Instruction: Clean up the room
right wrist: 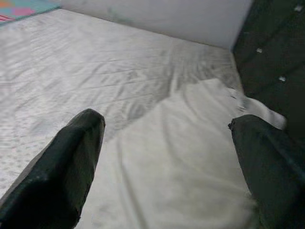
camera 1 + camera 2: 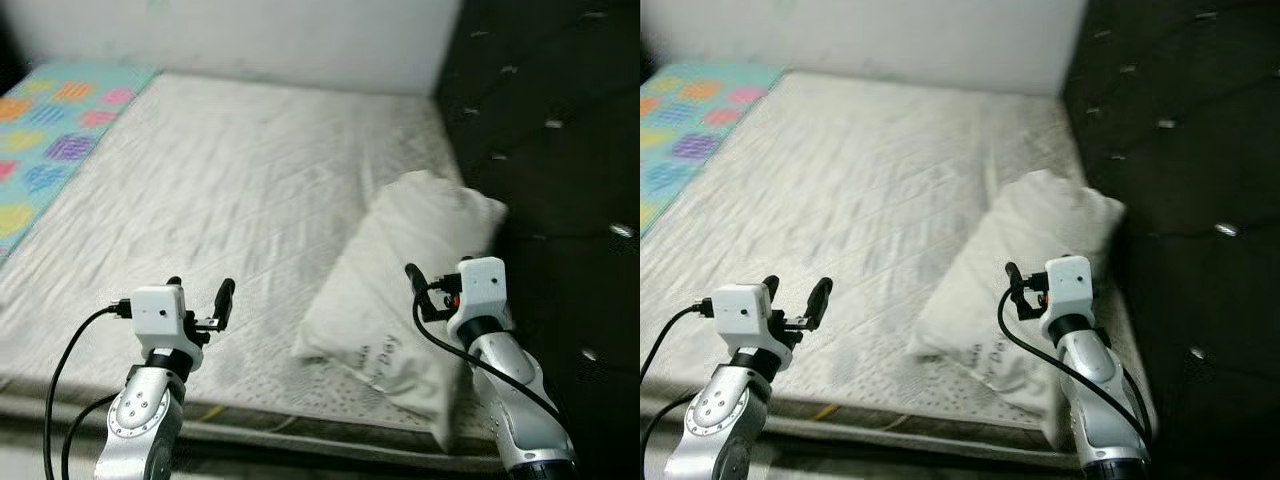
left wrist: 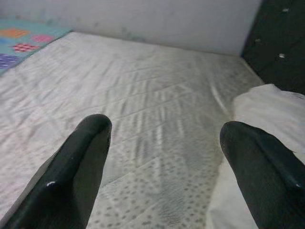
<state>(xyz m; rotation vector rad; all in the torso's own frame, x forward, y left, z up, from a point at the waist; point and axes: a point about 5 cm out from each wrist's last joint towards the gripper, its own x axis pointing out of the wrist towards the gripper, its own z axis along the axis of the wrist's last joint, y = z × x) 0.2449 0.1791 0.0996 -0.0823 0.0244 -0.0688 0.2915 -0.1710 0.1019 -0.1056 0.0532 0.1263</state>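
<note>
- The step in hand looks like tidying the bed: one soft white fabric pillow with grey printed lettering (image 2: 405, 290) lies askew on the bare, quilted white mattress (image 2: 210, 190), at about four o'clock in the head views, its near corner hanging over the mattress's front edge.
- The pillow's far end rests just beside the dark tufted upholstered headboard (image 2: 560, 130), which runs along the three o'clock side.
- The right gripper (image 1: 167, 162) hovers well above the pillow's near half with its two black fingers spread wide, holding nothing; it does not touch the fabric.
- The left gripper (image 2: 200, 292) hangs over the mattress's front part at about seven o'clock, also spread wide and empty, with the pillow off at its three o'clock side.
- The next move, as I judge it, calls for the right gripper to lower and close on a fold or the edge of the pillow, since flat, slack fabric gives little to pinch; the left gripper may need to take the near corner so the pillow can be squared up against the headboard.
- Counted: one pillow, one mattress, one headboard, two grippers, one multicoloured patchwork-print blanket (image 2: 45, 130) lying at ten o'clock on the far left side of the bed.
- A plain white wall (image 2: 250, 40) stands beyond the bed at twelve o'clock.
</note>
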